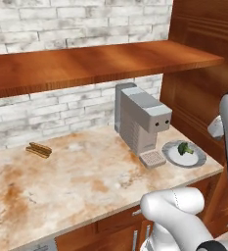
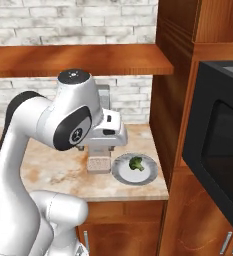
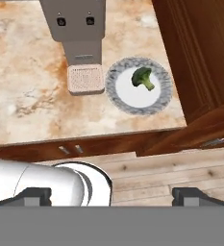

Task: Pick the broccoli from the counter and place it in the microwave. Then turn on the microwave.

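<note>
Gripper [image 3: 111, 196]: tips spread wide, holding nothing, mostly cut off at frame bottom | ahead of jaws: counter [image 3: 31, 105] edge | farther, slightly right: broccoli [image 3: 143, 78] lay on grey plate [image 3: 117, 91] beside coffee machine [image 3: 75, 24] | wooden cabinet wall cropped at right

No legible text or labels.

You have open air above the plate [image 3: 114, 94]; the coffee machine [image 1: 140, 120] crowds its left, the wooden cabinet wall [image 1: 193, 103] its right.
</note>
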Controlling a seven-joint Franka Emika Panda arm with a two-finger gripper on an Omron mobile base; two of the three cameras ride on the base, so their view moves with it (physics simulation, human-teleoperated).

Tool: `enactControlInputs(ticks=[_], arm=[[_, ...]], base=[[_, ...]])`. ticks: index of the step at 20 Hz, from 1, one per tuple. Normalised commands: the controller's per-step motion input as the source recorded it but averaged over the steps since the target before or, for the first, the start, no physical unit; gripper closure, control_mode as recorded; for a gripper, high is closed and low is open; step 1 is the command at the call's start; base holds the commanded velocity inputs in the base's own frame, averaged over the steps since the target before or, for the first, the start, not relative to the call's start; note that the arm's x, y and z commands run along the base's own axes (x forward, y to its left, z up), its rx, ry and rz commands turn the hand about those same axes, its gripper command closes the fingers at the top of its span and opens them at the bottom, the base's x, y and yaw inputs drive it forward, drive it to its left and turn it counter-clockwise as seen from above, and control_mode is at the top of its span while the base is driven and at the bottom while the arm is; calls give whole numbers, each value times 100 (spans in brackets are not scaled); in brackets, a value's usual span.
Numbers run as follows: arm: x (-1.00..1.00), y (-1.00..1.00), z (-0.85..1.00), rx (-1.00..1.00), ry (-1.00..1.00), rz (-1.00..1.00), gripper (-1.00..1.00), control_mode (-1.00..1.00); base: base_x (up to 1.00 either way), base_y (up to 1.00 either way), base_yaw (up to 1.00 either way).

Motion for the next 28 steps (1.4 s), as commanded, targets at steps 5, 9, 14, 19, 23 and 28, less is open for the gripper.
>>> enactControlInputs(ticks=[5, 9, 14, 19, 23, 28], arm=[[50, -3, -47, -1, 6, 9, -100, -100], [41, -12, -41, -2, 4, 8, -100, -100], [41, -20, -46, -3, 5, 6, -100, -100], [39, -14, -39, 0, 7, 6, -100, -100], [32, -20, -29, 0, 0, 6, -100, -100], [31, -13, -30, 0, 0, 5, -100, -100]], base=[[0, 0, 0], [0, 0, 0], [0, 0, 0], [0, 0, 0], [0, 0, 0], [0, 0, 0]])
